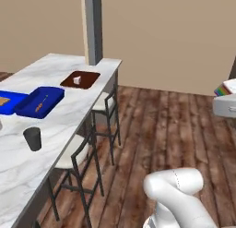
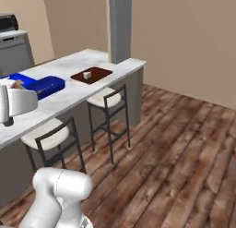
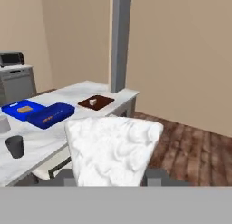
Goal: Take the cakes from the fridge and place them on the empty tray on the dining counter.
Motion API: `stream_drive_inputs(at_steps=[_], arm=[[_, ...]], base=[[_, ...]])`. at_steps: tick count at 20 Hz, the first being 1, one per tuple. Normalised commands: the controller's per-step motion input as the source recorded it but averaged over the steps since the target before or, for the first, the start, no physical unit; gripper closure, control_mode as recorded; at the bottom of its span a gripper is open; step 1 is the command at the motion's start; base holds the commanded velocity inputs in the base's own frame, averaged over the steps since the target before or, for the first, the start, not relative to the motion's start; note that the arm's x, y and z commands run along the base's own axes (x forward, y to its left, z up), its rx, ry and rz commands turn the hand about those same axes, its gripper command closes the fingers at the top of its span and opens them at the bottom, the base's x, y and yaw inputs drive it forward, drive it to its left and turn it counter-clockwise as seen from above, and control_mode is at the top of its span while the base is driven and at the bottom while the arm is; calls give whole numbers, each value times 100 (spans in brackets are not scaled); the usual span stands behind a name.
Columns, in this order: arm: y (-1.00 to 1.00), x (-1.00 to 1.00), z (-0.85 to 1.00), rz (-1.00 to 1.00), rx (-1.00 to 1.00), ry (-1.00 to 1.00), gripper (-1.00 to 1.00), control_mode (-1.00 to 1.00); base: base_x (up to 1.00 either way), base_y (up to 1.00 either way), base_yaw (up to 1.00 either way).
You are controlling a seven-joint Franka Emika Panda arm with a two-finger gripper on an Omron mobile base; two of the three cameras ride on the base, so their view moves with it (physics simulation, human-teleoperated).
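The gripper (image 3: 111,173) pinches a cake slice (image 3: 111,148) that rises white and rumpled at six o'clock in the hand view; its rainbow layers peek out at three o'clock in the left base view, beside the hand. The finger tips themselves are mostly hidden behind the frosting, so the pinch is a judgement from how the slice sits.

The tray (image 1: 80,79) lies on the dining counter (image 1: 27,153) toward its far end, at about eleven o'clock in the left base view, well apart from the hand. A small pale piece (image 2: 87,75) already sits on the tray, probably the other cake, though it is too small to tell.

The slice should be light, soft and easily crushed, with smeary frosting; a gentle hold across the firmer flat sides, low near the base, seems safest.

Two blue containers (image 1: 39,102) and a dark cup (image 1: 32,138) stand nearer along the counter. No readable writing or brand shows anywhere.
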Motion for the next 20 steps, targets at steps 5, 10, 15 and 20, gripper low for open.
stream_drive_inputs(at_steps=[5, 10, 15, 20], arm=[[0, 0, 0, 0, 0, 0, 100, 100], [0, 0, 0, 0, 0, 0, 100, 100], [0, 0, 0, 0, 0, 0, 100, 100], [0, 0, 0, 0, 0, 0, 100, 100]], base=[[100, -40, 40], [100, -42, 48], [100, -61, 47], [89, -75, 48]])
